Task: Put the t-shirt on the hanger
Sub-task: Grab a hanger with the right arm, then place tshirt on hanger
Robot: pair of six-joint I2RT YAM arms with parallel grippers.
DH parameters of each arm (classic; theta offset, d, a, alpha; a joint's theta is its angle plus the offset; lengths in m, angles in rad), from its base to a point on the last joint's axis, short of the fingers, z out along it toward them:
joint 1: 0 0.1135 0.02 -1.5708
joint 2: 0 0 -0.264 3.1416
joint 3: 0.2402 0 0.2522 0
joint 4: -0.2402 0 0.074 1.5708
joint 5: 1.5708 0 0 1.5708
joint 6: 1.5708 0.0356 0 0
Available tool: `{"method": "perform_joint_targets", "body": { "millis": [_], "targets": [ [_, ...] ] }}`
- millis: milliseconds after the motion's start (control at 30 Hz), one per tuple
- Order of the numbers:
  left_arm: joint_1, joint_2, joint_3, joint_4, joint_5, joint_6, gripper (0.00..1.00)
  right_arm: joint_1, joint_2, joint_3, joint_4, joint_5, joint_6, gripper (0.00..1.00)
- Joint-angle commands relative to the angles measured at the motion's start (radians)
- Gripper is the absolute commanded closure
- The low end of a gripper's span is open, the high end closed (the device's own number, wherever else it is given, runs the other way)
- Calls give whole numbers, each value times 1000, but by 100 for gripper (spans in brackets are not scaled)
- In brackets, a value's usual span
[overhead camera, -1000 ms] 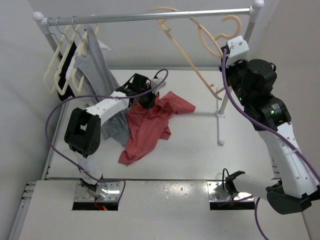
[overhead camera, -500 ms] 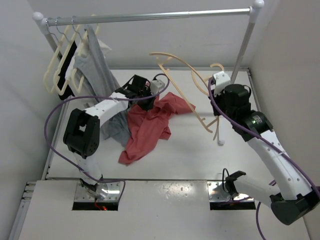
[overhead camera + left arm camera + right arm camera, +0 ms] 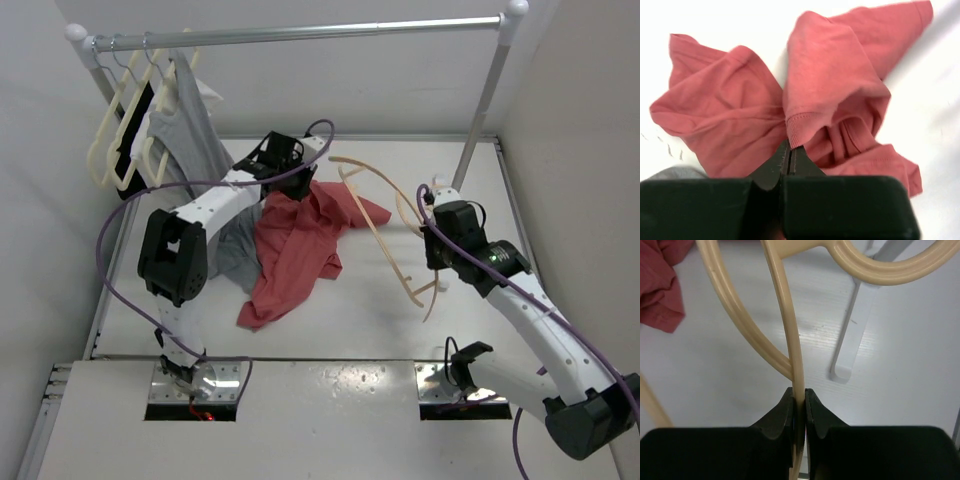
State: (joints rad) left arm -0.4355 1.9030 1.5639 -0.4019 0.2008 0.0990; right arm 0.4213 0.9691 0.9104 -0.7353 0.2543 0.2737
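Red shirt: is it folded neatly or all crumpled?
Crumpled. The t-shirt lies bunched in wrinkly folds on the table, one hem pinched in the shut left tool.

Salmon-red t-shirt (image 3: 300, 245) lies crumpled; pale beige hanger (image 3: 791, 340) tilts aloft just beside it.

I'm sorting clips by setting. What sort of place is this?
Probably a robotics lab bench staged as a clothes-hanging station, not a home: a white table boxed in by plain white panels, and a metal garment rail with hung clothes.
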Motion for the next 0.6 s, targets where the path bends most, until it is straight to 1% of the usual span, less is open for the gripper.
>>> {"method": "perform_joint_targets", "body": {
  "millis": [0,100,267,367,400,500,567],
  "targets": [
    [32,25,56,20,8,-67,100,4,-23,2,-13,71,67,100],
    [32,57,76,20,8,-76,100,4,8,13,-39,83,78,100],
    [32,102,151,20,-3,-110,100,4,55,33,-68,72,67,100],
    [32,111,182,20,6,-110,100,4,75,33,-69,28,49,100],
    [32,135,191,20,-7,-119,100,4,76,44,-69,-2,48,100],
    [32,154,235,9,-8,-119,100,13,138,65,-59,-74,39,100],
    [32,179,255,-3,-8,-119,100,13,183,80,-81,-75,39,100]
  ]
}}
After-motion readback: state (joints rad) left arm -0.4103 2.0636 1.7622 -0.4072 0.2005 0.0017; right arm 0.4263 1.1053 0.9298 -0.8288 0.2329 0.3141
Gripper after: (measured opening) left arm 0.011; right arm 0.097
